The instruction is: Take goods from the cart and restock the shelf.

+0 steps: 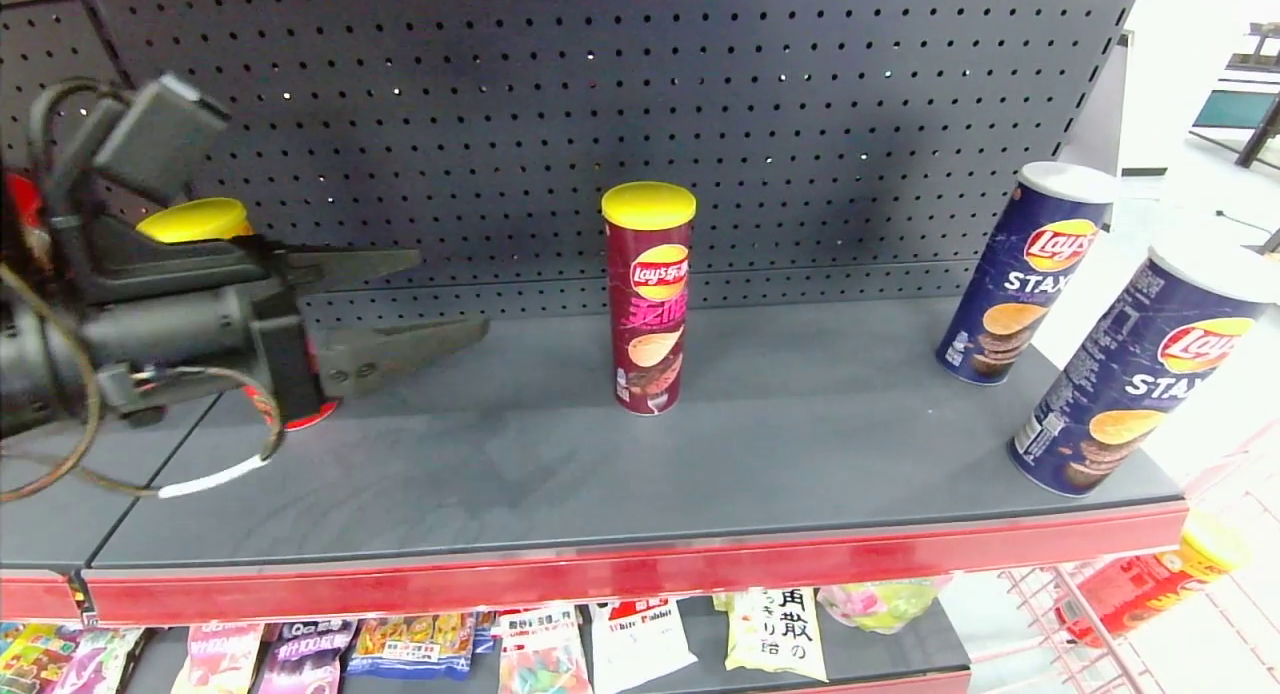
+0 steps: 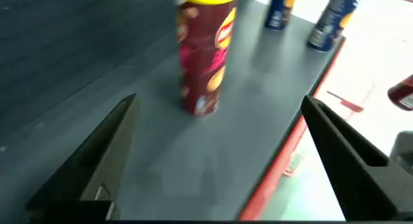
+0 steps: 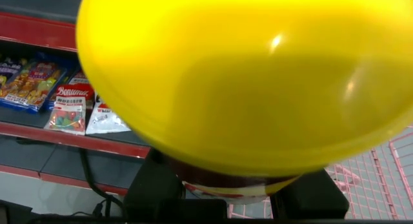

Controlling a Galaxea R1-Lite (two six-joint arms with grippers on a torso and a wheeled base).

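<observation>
On the grey shelf (image 1: 560,474) my left gripper (image 1: 450,292) hovers open and empty at the left end. A yellow-lidded can (image 1: 195,219) stands behind its wrist. A maroon chip can (image 1: 648,294) stands upright mid-shelf, to the right of the fingertips. In the left wrist view the open left gripper (image 2: 219,101) points toward that maroon can (image 2: 203,56), which is some way ahead. My right gripper (image 3: 232,198) is shut on a red can whose yellow lid (image 3: 245,75) is close to the camera. The red can (image 1: 1150,579) is low at the right, over the cart.
Two blue chip cans (image 1: 1020,274) (image 1: 1130,364) stand at the shelf's right end, the nearer one by the front edge. A perforated back panel (image 1: 600,94) closes the shelf. Snack bags (image 1: 640,644) fill the lower shelf. The pink wire cart (image 1: 1050,624) is at the lower right.
</observation>
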